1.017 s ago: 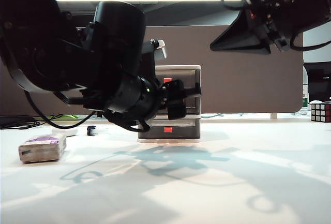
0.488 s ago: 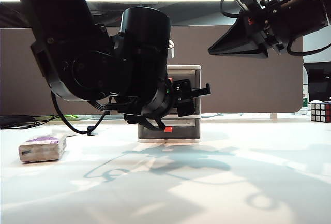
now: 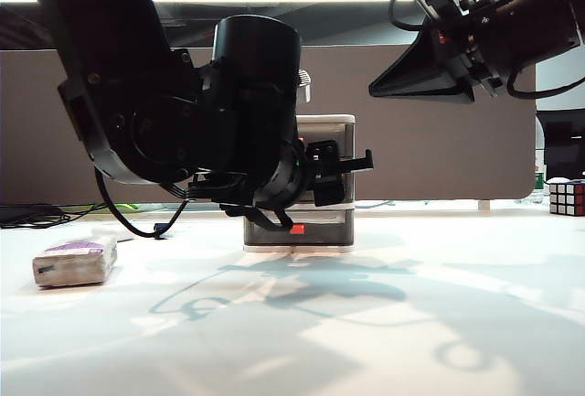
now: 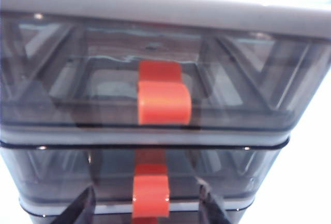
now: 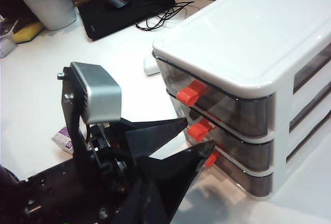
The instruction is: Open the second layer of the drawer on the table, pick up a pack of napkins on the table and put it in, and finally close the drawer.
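The drawer (image 3: pixel 329 124) stands mid-table with all tiers shut. My left gripper (image 3: pixel 352 176) hangs level in front of its middle tier, open. In the left wrist view the second layer (image 4: pixel 232 167) fills the lower part, and its red-orange tab (image 4: pixel 151 195) lies between my dark fingers (image 4: pixel 80 211), apart from both. The right wrist view shows the same left gripper (image 5: pixel 198 135) with the middle tab (image 5: pixel 199 130) between its fingers. The pack of napkins (image 3: pixel 76 261) lies on the table (image 3: pixel 366 323) at the left. My right gripper (image 3: pixel 420 71) hangs high at the upper right.
A Rubik's cube (image 3: pixel 567 197) sits at the table's far right edge. A brown partition (image 3: pixel 439 140) runs behind the cabinet. Behind the drawer lie a black mat with a mouse (image 5: pixel 121 6), cables and a potted plant (image 5: pixel 46 1).
My left arm has moved only a little, keeping its open gripper level with the drawer's middle tier. The right arm has barely shifted. The napkin pack has not moved.
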`<state>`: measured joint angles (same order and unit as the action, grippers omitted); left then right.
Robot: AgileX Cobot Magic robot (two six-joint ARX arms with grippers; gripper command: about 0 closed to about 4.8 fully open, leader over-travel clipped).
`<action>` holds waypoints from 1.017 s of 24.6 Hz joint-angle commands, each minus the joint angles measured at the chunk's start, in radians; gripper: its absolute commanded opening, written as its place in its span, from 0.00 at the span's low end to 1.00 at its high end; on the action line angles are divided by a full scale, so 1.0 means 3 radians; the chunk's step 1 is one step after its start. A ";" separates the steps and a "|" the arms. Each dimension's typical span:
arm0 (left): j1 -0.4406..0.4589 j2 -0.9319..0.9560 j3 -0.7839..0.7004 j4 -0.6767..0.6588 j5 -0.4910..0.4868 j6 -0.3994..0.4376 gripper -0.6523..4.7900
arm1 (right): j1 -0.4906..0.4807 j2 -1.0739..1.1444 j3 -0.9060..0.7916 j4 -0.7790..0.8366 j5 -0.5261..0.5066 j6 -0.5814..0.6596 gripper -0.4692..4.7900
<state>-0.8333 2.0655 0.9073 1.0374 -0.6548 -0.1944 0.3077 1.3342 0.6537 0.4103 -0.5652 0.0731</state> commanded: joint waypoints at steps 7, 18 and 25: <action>0.0041 0.0017 0.0009 0.0066 0.0047 0.0025 0.55 | 0.0001 -0.0011 0.0018 0.0045 -0.0009 -0.0013 0.08; 0.0120 0.0017 0.0031 0.0066 0.0181 0.0025 0.54 | 0.0001 -0.0011 0.0018 0.0043 -0.0009 -0.0011 0.08; 0.0122 0.0017 0.0047 0.0066 0.0252 0.0025 0.44 | 0.0001 -0.0010 0.0018 0.0043 -0.0009 -0.0013 0.08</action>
<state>-0.7979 2.0724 0.9184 1.0439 -0.5968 -0.1932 0.3077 1.3342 0.6537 0.4099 -0.5652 0.0731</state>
